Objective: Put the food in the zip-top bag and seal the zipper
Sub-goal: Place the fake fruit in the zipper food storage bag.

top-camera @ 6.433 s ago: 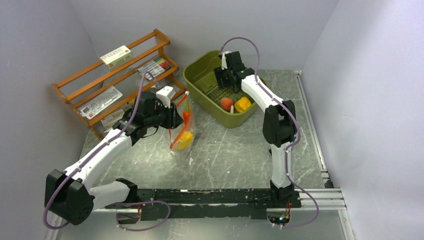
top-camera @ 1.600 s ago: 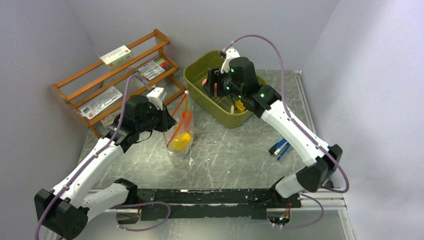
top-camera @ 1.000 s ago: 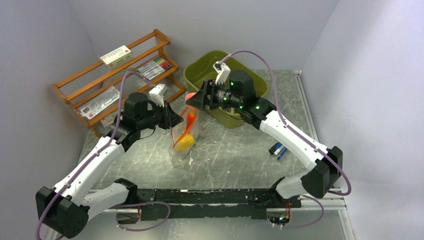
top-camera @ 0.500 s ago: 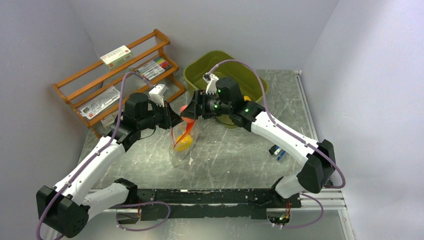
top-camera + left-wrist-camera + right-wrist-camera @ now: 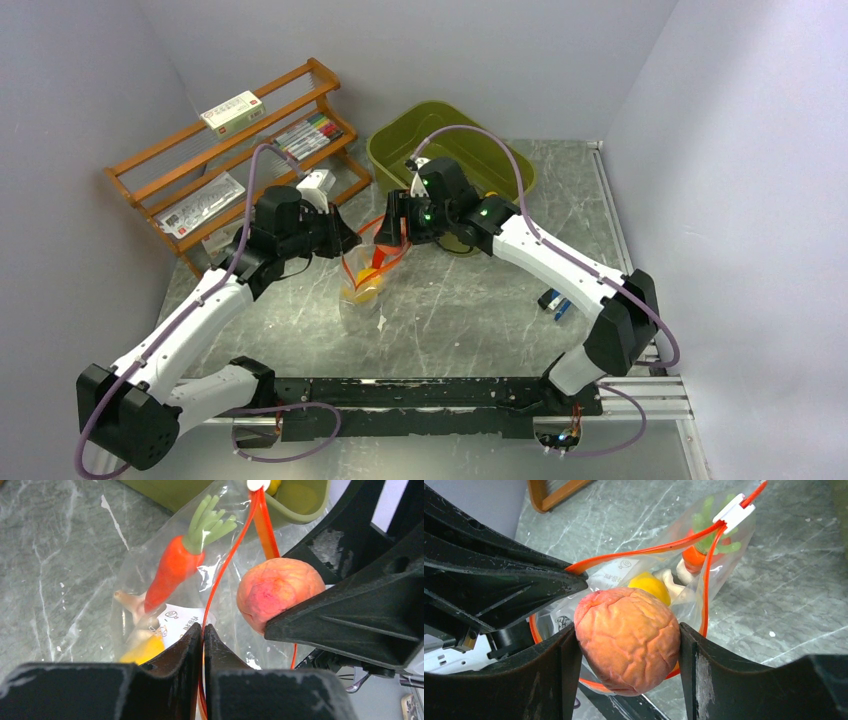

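The clear zip-top bag (image 5: 362, 285) stands on the table with its mouth held open. My left gripper (image 5: 202, 630) is shut on the red-orange zipper strip (image 5: 227, 562) at the bag's rim. Inside the bag lie an orange carrot with green top (image 5: 175, 567), a yellow piece (image 5: 650, 586) and a white piece (image 5: 669, 582). My right gripper (image 5: 626, 645) is shut on a red-orange round fruit (image 5: 628, 637) and holds it just over the open mouth. In the top view it (image 5: 392, 232) sits right of the left gripper (image 5: 345, 236).
The olive-green basket (image 5: 470, 160) stands behind the bag, with a yellow piece (image 5: 295, 495) in it. A wooden rack (image 5: 235, 150) with markers and packets stands at the back left. Blue markers (image 5: 555, 300) lie on the table at the right.
My right gripper has carried the red-orange fruit from the basket leftward and up to the bag's open mouth. My left gripper has taken hold of the zipper strip.
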